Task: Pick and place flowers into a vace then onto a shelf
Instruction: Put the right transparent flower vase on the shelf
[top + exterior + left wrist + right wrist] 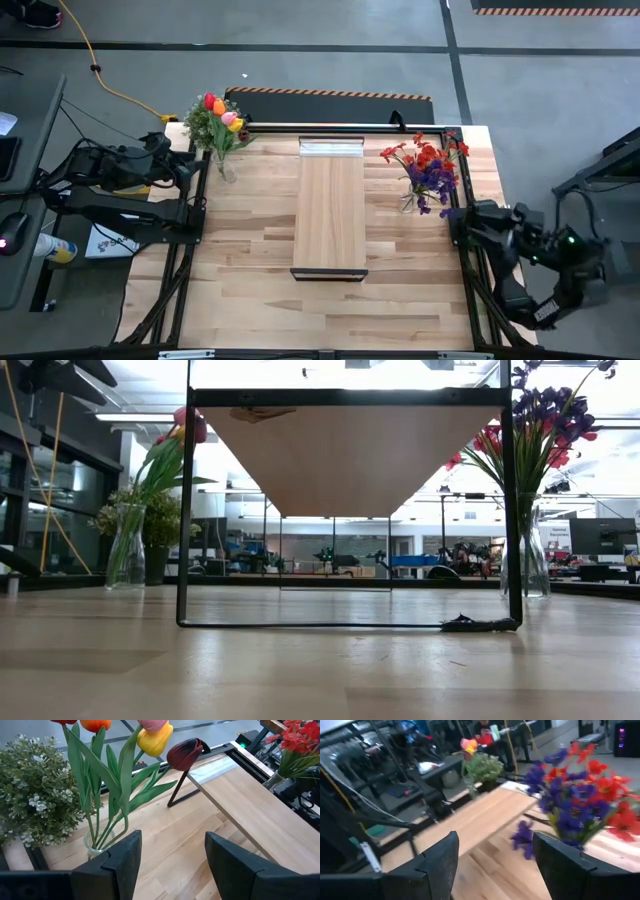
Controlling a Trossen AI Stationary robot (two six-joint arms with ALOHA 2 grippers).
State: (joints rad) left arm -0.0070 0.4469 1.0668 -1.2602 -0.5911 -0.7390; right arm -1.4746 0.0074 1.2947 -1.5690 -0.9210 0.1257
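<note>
Both dark fingers (120, 865) of the left claw (172, 865) are sitting closest to the lens in the left wrist view, standing spread with bare counter (250, 250) showing between them and gripping nothing. This claw is hovering at the counter's left edge, pointing toward a glass vase (97, 845) just ahead of it. That vase is holding tulips (222, 112) with red, orange, pink and yellow heads; a dark maroon tulip (184, 754) is leaning out toward the shelf (330, 210). A bushy plant (32, 795) is standing just beside this vase.

At the counter's right edge, the right claw (492, 865) is likewise standing spread and empty, facing a second vase (524, 560) near it. That vase is carrying red and purple flowers (432, 165).

Between the two vases, the shelf is lying along the middle of the counter, raised on a dark frame (345, 510), with a pale strip (332, 149) at its far end. Nothing is resting on its top. Both vases are standing on the counter, well apart from each other, one on each side of the shelf.
</note>
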